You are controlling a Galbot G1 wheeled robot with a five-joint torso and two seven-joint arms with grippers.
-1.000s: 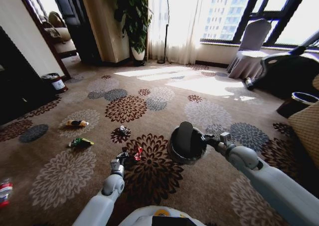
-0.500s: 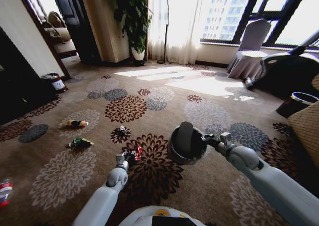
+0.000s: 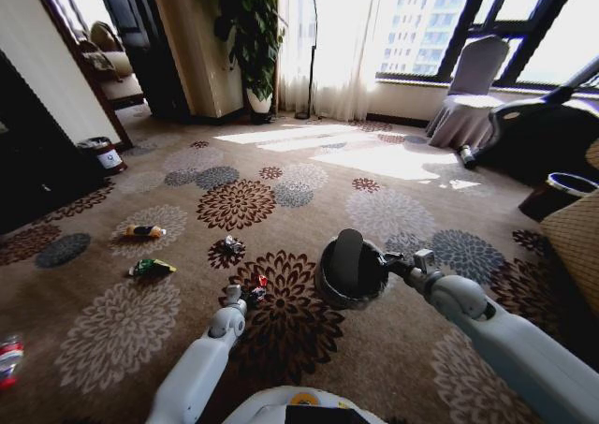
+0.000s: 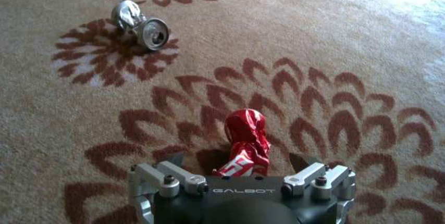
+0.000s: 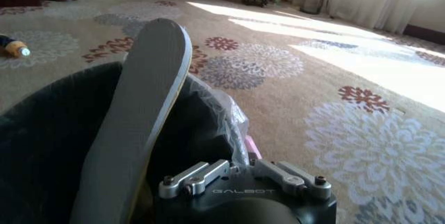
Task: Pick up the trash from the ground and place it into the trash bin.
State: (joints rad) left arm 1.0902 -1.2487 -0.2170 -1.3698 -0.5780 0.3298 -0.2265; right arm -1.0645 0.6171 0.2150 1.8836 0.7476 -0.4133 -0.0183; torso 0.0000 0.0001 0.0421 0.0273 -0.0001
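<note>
The left gripper (image 4: 240,174) hangs low over the carpet (image 3: 393,209) with its jaws spread wide, and the red crushed can (image 4: 245,143) lies on the floor directly ahead of it, its near end between the two fingertips and its long axis running straight away from the palm, along the line of reach. In the head view that can (image 3: 256,286) sits on a dark brown flower near the middle of the carpet, touching the tip of the left arm. The right gripper (image 5: 243,179) is clenched on the rim of the trash bin (image 3: 348,272), held up just right of the can with its grey liner showing. So the left arm is plainly the nearer one; the grasp seems to need only a short push forward and a close across the can's narrow width. Another crushed can (image 4: 141,23) lies well apart, farther out
</note>
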